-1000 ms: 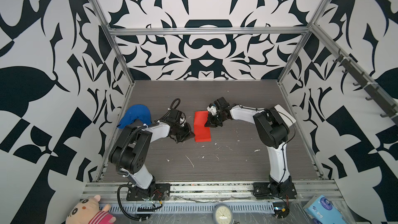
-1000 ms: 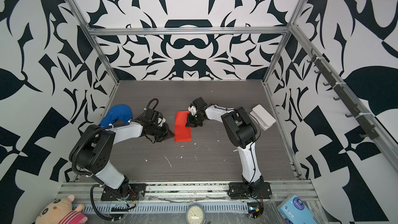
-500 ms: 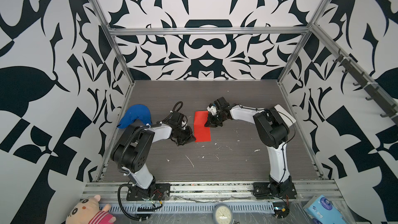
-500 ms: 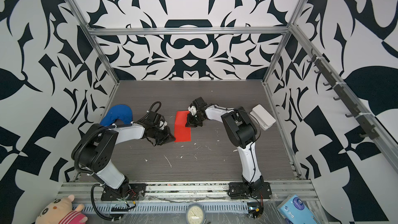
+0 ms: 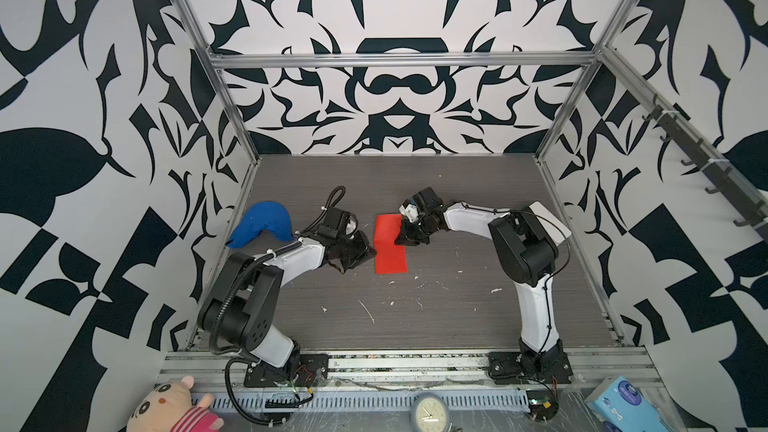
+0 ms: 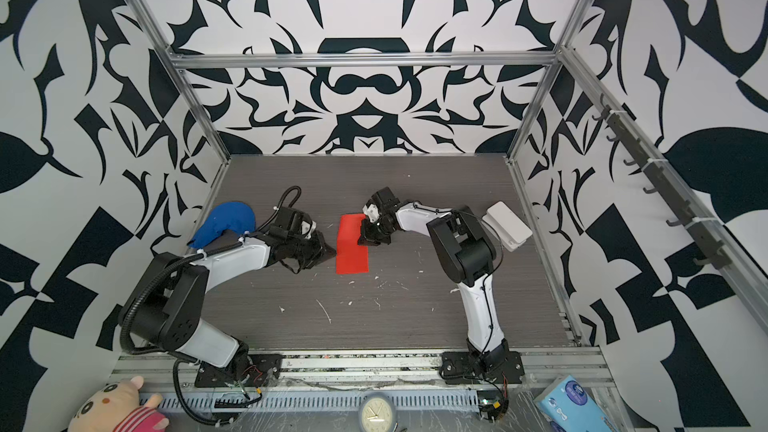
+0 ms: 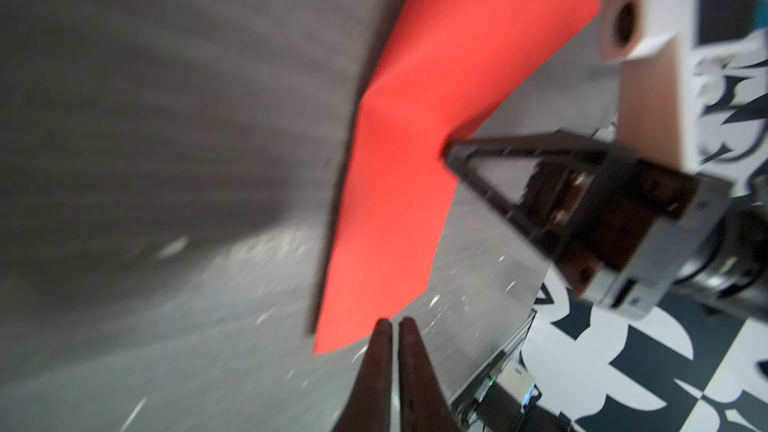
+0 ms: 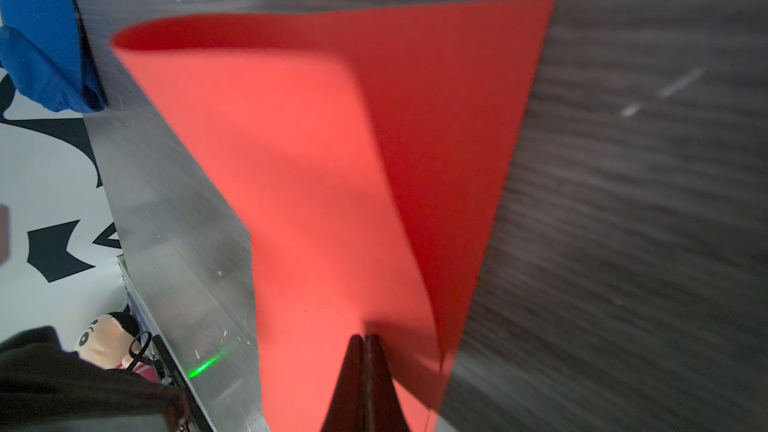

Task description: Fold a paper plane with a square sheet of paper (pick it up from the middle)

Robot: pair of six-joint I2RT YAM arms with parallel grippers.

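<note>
The square sheet of paper (image 5: pixel 388 249) (image 6: pixel 351 249) is bright red and lies folded in half mid-table, its upper layer bowing up loosely (image 8: pixel 316 180). My right gripper (image 5: pixel 401 241) (image 6: pixel 362 241) (image 8: pixel 365 337) is shut, and its tips rest on the upper layer near the paper's right edge. My left gripper (image 5: pixel 372 253) (image 6: pixel 332 252) (image 7: pixel 395 322) is shut with nothing between its fingers. Its tips sit low at the paper's left edge (image 7: pixel 399 160), close to a near corner. A paper plane is out of view.
A blue cloth lump (image 5: pixel 262 224) (image 6: pixel 226 222) lies by the left wall behind the left arm. A white box (image 5: pixel 552 222) (image 6: pixel 509 224) sits at the right wall. White scraps (image 5: pixel 368 311) dot the table. A plush toy, clock and tissue pack lie beyond the front rail.
My left gripper has risen a little at the paper's left edge. The right gripper and the paper have stayed put.
</note>
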